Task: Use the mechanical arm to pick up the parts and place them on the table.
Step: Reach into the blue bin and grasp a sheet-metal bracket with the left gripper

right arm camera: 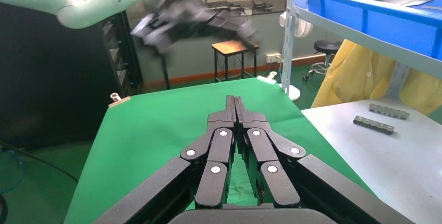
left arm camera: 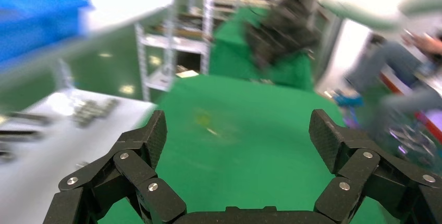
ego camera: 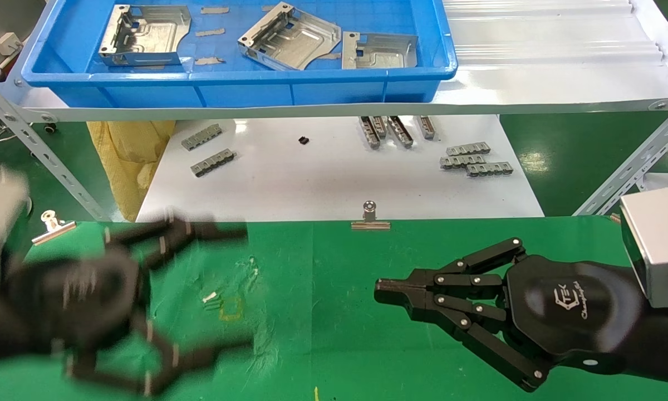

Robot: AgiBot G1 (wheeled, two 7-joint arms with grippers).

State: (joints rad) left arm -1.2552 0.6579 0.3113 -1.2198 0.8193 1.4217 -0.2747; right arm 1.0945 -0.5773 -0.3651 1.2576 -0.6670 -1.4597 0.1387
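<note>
Three silvery sheet-metal parts (ego camera: 145, 34) (ego camera: 289, 38) (ego camera: 378, 51) lie in the blue bin (ego camera: 234, 83) on the white shelf, above and behind the green cloth table (ego camera: 323, 289). My left gripper (ego camera: 239, 289) is open and empty above the left of the green table, blurred by motion; in the left wrist view (left arm camera: 237, 138) its fingers (left arm camera: 148, 140) stand wide apart over bare green cloth. My right gripper (ego camera: 381, 291) is shut and empty over the right of the table, pointing left. The right wrist view (right arm camera: 234, 101) shows its fingers pressed together.
Small grey slotted bars (ego camera: 209, 150) (ego camera: 473, 159) and a group (ego camera: 395, 131) lie on the glossy white tabletop (ego camera: 323, 184) beyond the green cloth. Metal clips (ego camera: 370, 217) (ego camera: 53, 225) hold the cloth's far edge. Slanted shelf braces (ego camera: 33, 145) (ego camera: 634, 167) flank the table. A yellow bag (ego camera: 128, 161) hangs at the left.
</note>
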